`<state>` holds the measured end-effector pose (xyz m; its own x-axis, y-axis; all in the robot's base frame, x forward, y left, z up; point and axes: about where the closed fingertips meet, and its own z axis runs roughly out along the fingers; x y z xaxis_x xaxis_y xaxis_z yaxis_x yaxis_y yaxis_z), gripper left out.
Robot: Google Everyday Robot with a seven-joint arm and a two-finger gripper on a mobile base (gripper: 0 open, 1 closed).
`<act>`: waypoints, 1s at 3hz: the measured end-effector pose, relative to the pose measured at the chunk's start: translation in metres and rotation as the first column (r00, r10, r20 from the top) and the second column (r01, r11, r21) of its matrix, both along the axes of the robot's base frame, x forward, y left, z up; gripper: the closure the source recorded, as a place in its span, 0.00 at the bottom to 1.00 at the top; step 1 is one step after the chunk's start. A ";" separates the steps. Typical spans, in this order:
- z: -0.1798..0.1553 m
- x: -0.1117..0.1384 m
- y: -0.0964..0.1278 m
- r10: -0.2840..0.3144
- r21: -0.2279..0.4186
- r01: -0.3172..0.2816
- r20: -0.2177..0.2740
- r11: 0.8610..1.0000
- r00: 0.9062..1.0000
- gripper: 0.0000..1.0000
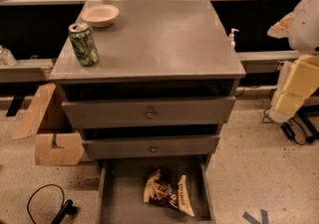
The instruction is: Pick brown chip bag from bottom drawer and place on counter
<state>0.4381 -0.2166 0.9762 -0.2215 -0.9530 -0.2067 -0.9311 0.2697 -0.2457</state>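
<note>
Here we see the brown chip bag unpicked in the bottom drawer, down-left of the gripper (it is open), the counter awaiting.

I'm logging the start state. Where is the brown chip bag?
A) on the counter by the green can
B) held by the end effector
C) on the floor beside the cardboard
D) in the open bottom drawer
D: the brown chip bag lies in the pulled-out bottom drawer, below the counter with the green can; the end effector is off at the right edge, away from the bag.
</note>
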 end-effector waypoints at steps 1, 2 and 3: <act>0.000 0.000 0.000 0.000 0.000 0.000 0.000 1.000 1.000 0.00; -0.028 0.007 -0.007 -0.026 0.001 0.026 -0.009 1.000 1.000 0.00; -0.098 0.011 -0.021 -0.046 0.006 0.046 -0.022 0.999 0.999 0.00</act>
